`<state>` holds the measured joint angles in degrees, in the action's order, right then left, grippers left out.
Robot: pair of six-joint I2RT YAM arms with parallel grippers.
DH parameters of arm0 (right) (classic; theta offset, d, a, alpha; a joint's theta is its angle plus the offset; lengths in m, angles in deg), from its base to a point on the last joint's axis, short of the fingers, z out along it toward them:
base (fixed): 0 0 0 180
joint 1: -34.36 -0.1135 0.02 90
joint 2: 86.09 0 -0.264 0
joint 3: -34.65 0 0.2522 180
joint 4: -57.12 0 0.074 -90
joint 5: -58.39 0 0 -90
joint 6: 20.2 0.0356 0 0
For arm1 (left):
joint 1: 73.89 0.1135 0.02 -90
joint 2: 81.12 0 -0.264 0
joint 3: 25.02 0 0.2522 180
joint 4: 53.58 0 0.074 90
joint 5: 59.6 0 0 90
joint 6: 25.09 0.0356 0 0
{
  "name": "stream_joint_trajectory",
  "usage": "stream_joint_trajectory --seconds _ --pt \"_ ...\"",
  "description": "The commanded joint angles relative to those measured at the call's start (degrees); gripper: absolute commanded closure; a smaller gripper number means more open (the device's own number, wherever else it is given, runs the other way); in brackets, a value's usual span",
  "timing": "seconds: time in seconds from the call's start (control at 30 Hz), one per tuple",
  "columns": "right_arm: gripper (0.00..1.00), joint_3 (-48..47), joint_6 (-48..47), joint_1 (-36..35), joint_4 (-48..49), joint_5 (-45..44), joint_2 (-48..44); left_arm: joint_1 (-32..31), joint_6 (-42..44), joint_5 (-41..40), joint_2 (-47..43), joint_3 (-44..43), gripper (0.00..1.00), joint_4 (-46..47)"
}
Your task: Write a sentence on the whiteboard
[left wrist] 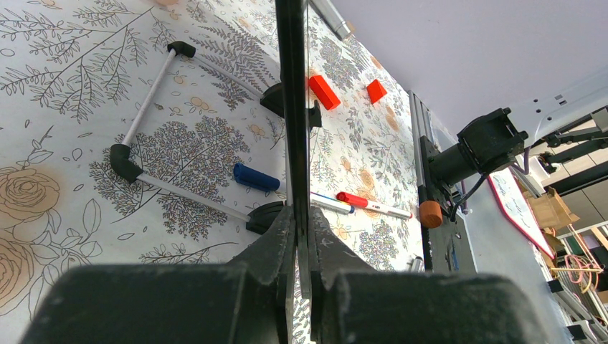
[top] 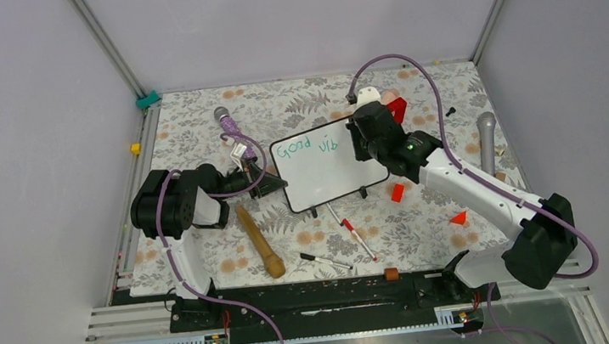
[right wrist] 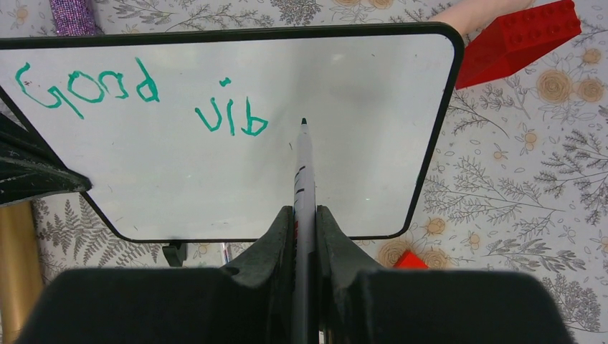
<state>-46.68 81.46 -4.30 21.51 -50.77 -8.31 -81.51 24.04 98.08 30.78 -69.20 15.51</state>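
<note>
At the near edge of the worktop [top: 427,236]: a dark-capped pen [top: 325,261] and a red-capped pen [top: 357,236] are seen lying beside a wooden pin [top: 259,242].
Left pincer [left wrist: 301,215]: clamped on the left edge of the whiteboard [top: 327,178].
Board position: mid-worktop, held by the left pincer.
Sentence [top: 293,148]: "Good vib" is read in green along the top.
Right pincer [right wrist: 305,215]: closed on a marker [right wrist: 304,161], whose tip is set just right of the "b"; contact cannot be told.
Far side: a red block [right wrist: 516,43] is seen just past the board's corner.
</note>
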Motion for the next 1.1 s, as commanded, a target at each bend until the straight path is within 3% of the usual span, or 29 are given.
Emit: stream_joint_trajectory --seconds 0.0,0.37,1.07 --pt "1.00 -1.19 1.94 1.97 1.73 3.68 0.13 -0.36 3.16 0.94 1.18 -0.79 1.00 1.78" --pt "1.00 -3.38 0.63 2.07 -0.03 7.35 3.25 -0.36 3.18 1.00 1.02 -0.77 1.00 1.83" --pt "1.00 -6.34 0.11 2.05 -1.71 6.57 7.21 -0.36 3.07 1.06 0.88 -0.79 1.00 1.79"
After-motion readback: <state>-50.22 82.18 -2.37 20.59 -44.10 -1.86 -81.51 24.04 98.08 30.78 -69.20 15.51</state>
